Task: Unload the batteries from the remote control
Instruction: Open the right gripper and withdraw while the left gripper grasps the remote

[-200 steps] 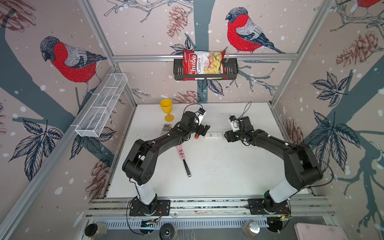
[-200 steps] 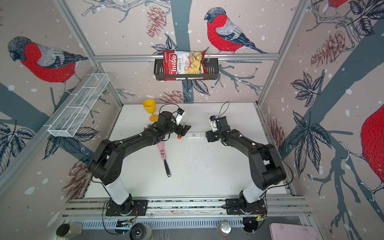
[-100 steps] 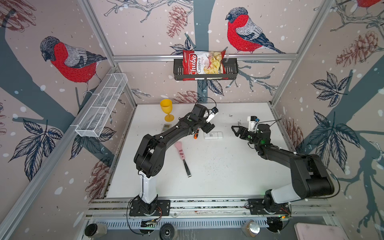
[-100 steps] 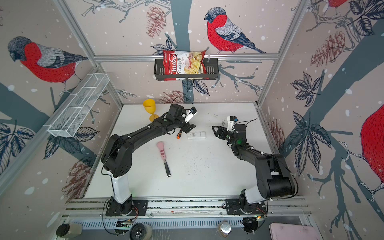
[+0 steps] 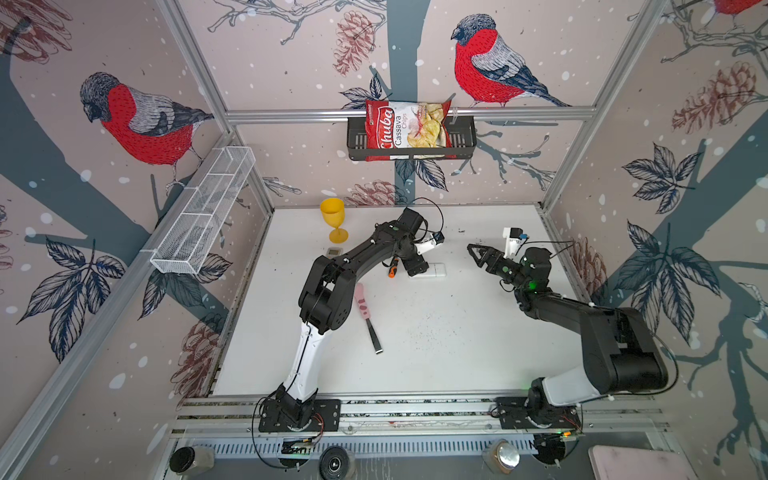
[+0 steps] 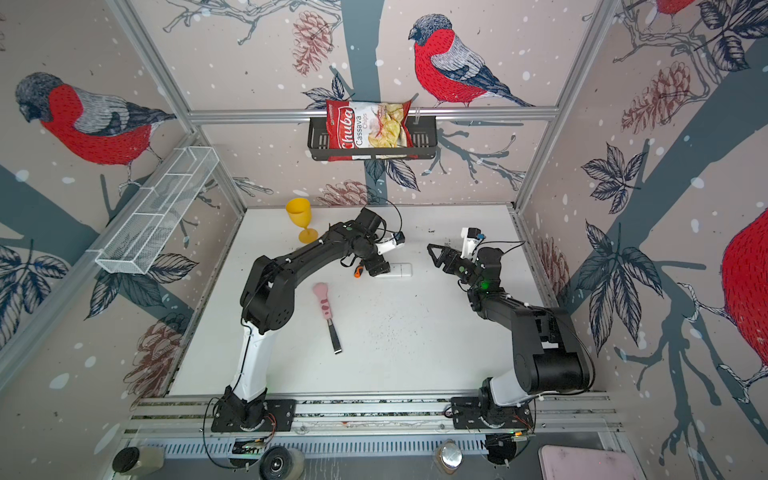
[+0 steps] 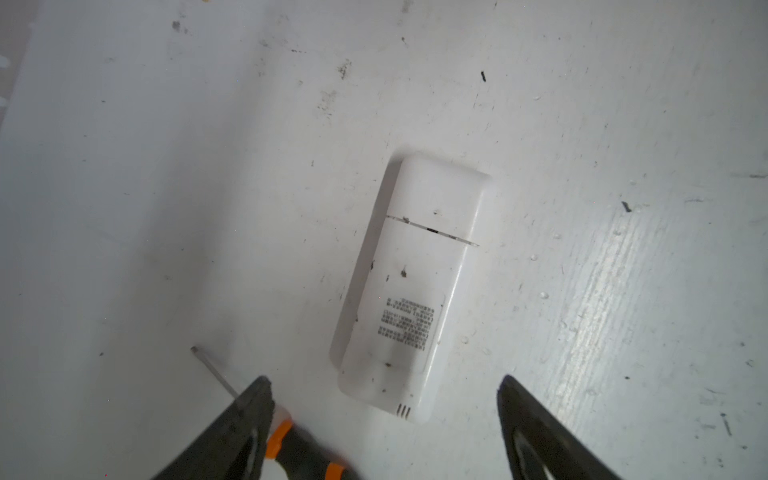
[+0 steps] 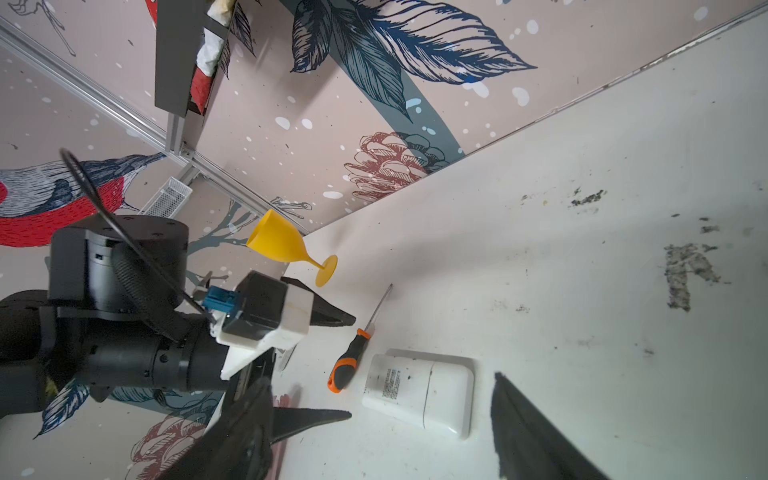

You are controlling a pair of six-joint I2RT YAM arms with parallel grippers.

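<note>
Over the far middle of the white table, in both top views, the left gripper hangs low above one end of the white remote control. An orange-and-black screwdriver lies just beside it. The right gripper is raised, well apart from the remote control, with its 2 jaws spread, pointing toward it and holding nothing.

From the left wrist view, the remote control lies flat with its back up: label visible, a seam across it, nothing opened. The batteries do not show anywhere, so I judge them to be inside and the task at its opening step, getting the back off. The left gripper stands wide, 1 jaw on each side of the near end, touching neither side that I can see and holding nothing. The screwdriver lies under 1 jaw.

From the right wrist view, the remote control sits on the table between the screwdriver and bare surface, and the right gripper is wide and empty.

Next, I judge, 1 gripper must pin the body while the other slides or pries along the seam. The smooth casing may skid on the table.
</note>
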